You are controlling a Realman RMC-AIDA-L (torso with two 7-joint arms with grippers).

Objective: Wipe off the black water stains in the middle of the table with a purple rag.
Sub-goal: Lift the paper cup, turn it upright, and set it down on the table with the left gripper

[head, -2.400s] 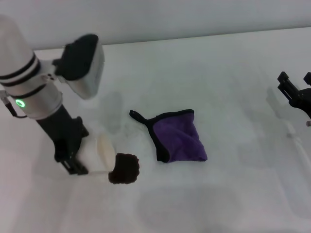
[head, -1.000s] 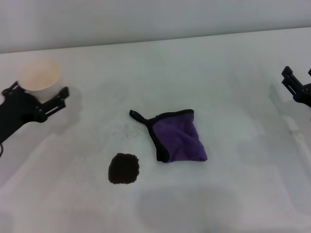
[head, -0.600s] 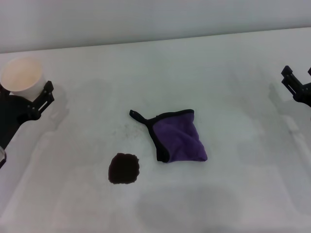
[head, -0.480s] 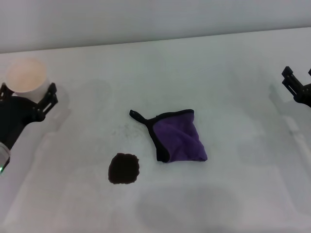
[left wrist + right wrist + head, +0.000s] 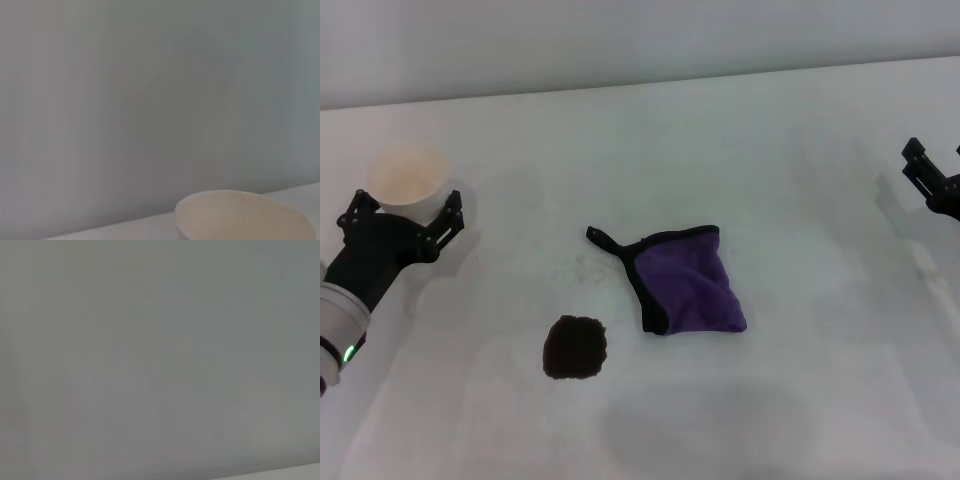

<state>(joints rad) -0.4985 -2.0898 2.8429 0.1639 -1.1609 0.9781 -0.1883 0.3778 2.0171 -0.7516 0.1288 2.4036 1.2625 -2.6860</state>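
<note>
Left tool (image 5: 405, 215) open round a paper cup (image 5: 408, 178) at the worktop's (image 5: 800, 140) left edge; right tool (image 5: 935, 180) waits far right, fingers apart
Purple rag (image 5: 690, 282) lies mid-worktop, untouched, just beside the black water stains (image 5: 574, 347); pinch its bunched centre, then drag flat across the blotch

The right tool (image 5: 938, 182) is cut off by the head view's right edge. The paper cup (image 5: 408, 178) hides between the left tool's (image 5: 405, 215) fingers, lower part unseen.
</note>
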